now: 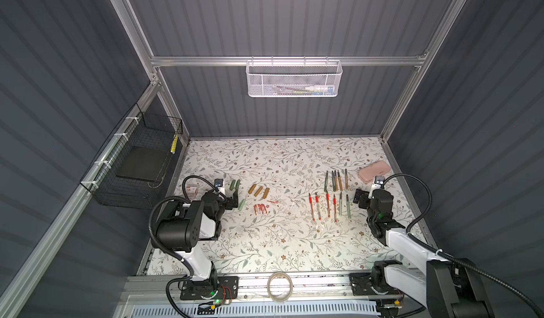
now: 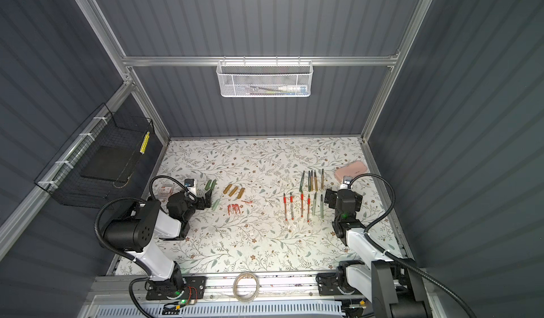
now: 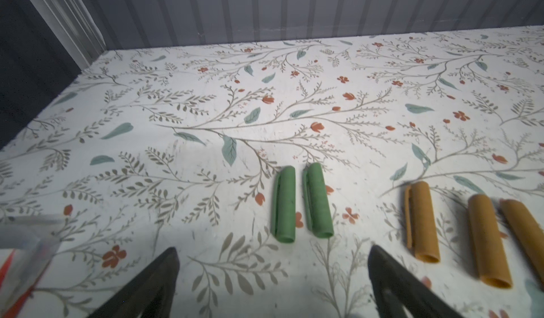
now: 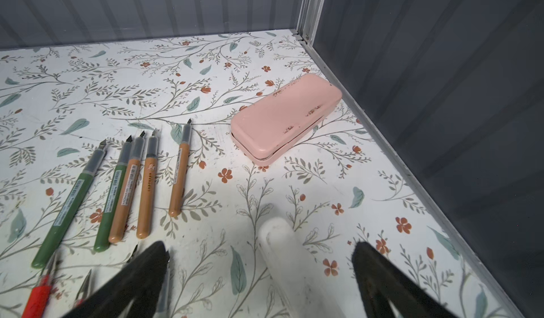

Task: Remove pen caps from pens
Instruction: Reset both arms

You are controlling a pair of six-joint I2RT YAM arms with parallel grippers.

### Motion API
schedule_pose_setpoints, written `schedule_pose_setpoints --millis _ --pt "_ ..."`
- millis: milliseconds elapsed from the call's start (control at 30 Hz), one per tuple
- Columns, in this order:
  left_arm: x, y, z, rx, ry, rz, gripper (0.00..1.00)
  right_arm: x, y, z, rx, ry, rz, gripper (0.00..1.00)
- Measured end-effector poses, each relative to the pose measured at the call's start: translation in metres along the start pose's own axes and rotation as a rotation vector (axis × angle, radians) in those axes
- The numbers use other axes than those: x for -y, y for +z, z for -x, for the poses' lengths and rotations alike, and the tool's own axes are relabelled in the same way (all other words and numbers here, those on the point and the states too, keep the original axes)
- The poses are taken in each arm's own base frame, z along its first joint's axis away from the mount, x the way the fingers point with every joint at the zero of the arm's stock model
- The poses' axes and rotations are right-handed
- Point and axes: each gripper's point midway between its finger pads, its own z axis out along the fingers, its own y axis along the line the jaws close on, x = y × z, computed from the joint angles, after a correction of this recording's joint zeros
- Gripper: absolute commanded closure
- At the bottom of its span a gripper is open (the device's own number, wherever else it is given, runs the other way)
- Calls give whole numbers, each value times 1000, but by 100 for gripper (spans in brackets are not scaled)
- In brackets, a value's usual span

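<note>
Worktop (image 1: 265, 243): floral sheet boxed in by grey walls, with a tape roll (image 1: 279, 285) on the rail nearest you.
Left pincer (image 3: 272, 254): jaws spread wide with nothing between them, pointed at the dark green caps.
Right pincer (image 4: 260, 247): jaws wide apart, gripping nothing. A white shape between them is too blurred to name.
Pen caps (image 3: 284, 204): two dark green, with the golden-brown caps (image 3: 422, 222) beside them. All lie loose on the left arm's side, and a pale green cap (image 1: 242, 204) lies just beside that pincer.
Pens (image 4: 147, 184): in rows on the right arm's side, nibs bare. Uncapping looks finished or nearly so.
Pink case (image 4: 282, 119): shut, beyond the pens.
Risk: sweep either arm low and you could roll the round caps away. You could also drag the bare nibs, which would scatter the rows and ink the sheet.
</note>
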Motion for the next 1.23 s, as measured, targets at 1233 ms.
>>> schedule_pose_setpoints --millis 1233 --pt "-23 23 10 -73 -21 117 0 -1 41 18 138 94 33 1"
